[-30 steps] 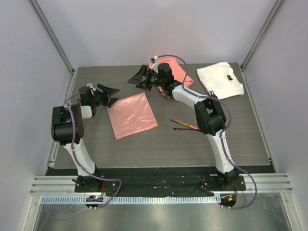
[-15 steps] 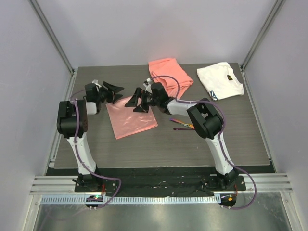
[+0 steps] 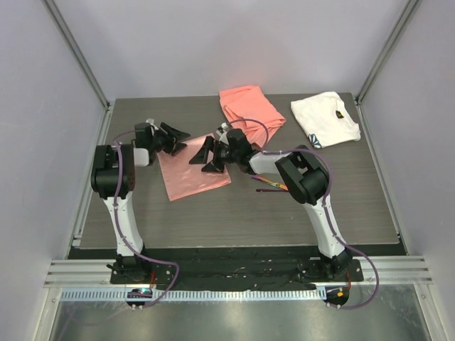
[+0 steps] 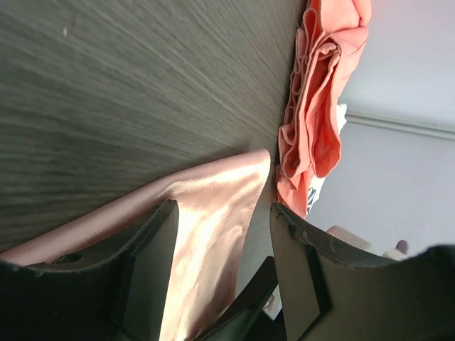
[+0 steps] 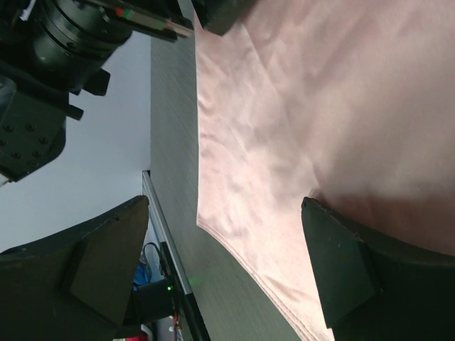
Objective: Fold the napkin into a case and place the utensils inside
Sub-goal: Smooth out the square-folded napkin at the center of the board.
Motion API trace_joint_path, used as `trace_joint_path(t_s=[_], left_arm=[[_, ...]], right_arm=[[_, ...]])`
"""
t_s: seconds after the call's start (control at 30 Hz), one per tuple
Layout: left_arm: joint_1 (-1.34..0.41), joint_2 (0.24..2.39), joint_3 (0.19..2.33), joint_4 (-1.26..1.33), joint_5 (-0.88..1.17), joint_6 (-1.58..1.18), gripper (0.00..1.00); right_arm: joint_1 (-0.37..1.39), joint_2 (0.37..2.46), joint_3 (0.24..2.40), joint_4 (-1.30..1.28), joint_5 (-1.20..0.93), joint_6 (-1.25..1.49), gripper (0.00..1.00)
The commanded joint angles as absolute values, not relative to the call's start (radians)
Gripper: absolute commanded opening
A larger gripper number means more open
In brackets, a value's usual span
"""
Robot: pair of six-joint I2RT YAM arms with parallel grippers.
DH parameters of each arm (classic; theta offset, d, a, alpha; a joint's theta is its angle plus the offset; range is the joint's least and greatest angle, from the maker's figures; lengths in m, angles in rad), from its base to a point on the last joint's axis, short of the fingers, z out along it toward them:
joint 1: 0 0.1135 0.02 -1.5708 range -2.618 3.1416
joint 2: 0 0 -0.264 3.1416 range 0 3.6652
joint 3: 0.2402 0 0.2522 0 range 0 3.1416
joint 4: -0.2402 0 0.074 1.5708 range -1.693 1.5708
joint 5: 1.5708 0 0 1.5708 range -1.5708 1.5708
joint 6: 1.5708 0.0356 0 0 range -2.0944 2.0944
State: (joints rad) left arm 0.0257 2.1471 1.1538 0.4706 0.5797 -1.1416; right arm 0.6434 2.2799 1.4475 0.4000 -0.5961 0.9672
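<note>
The glossy pale-pink napkin (image 3: 193,174) lies flat and unfolded on the dark table; no case is in view. My left gripper (image 3: 175,139) is open, low over the napkin's far left corner (image 4: 213,206), its fingers (image 4: 153,263) on either side of that edge. My right gripper (image 3: 207,154) is wide open just above the napkin's far right part (image 5: 298,106), holding nothing. One multicoloured and one dark purple utensil (image 3: 269,185) lie side by side on the table right of the napkin, beside the right arm.
A thicker coral-orange cloth (image 3: 250,106) lies bunched at the back, just beyond both grippers, and shows in the left wrist view (image 4: 320,92). A white cloth with a dark mark (image 3: 325,119) sits at the back right. The left arm's wrist (image 5: 64,42) is close to the right gripper.
My right gripper has swung from over the coral cloth down and toward my base to the napkin's far right part. My left gripper has moved down and slightly right to the far left corner, its jaws narrowing slightly.
</note>
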Motion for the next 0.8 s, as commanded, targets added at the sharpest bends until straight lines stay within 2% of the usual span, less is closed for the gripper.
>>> trace_joint_path(t_s=[0.0, 0.17, 0.23, 0.3, 0.37, 0.5, 0.6, 0.67, 0.7, 0.77], left_arm=[[0.041, 2.194, 1.186, 0.413, 0.545, -1.088, 0.59], [0.081, 2.206, 1.247, 0.336, 0.564, -1.048, 0.60], [0.087, 2.189, 1.319, 0.211, 0.565, -0.975, 0.61], [0.084, 2.166, 1.380, 0.141, 0.569, -0.939, 0.65], [0.074, 2.114, 1.396, 0.075, 0.572, -0.919, 0.70], [0.042, 1.997, 1.407, -0.050, 0.557, -0.858, 0.72], [0.009, 1.892, 1.373, -0.188, 0.488, -0.796, 0.69], [-0.069, 1.833, 1.336, -0.242, 0.444, -0.779, 0.66], [-0.090, 1.785, 1.306, -0.262, 0.396, -0.756, 0.66], [-0.161, 1.738, 1.272, -0.294, 0.345, -0.729, 0.66]], right_arm=[[0.643, 2.261, 1.370, 0.491, -0.594, 0.976, 0.93], [0.643, 2.173, 1.252, 0.518, -0.617, 0.973, 0.93], [0.641, 2.126, 1.194, 0.496, -0.623, 0.963, 0.93], [0.643, 2.034, 1.160, 0.473, -0.627, 0.947, 0.93], [0.643, 1.967, 1.155, 0.376, -0.608, 0.869, 0.93], [0.632, 1.843, 1.227, -0.014, -0.418, 0.697, 0.92], [0.612, 1.829, 1.267, -0.205, -0.316, 0.624, 0.83], [0.598, 1.819, 1.267, -0.241, -0.250, 0.617, 0.81], [0.595, 1.818, 1.269, -0.250, -0.235, 0.611, 0.76], [0.586, 1.833, 1.278, -0.274, -0.210, 0.598, 0.72]])
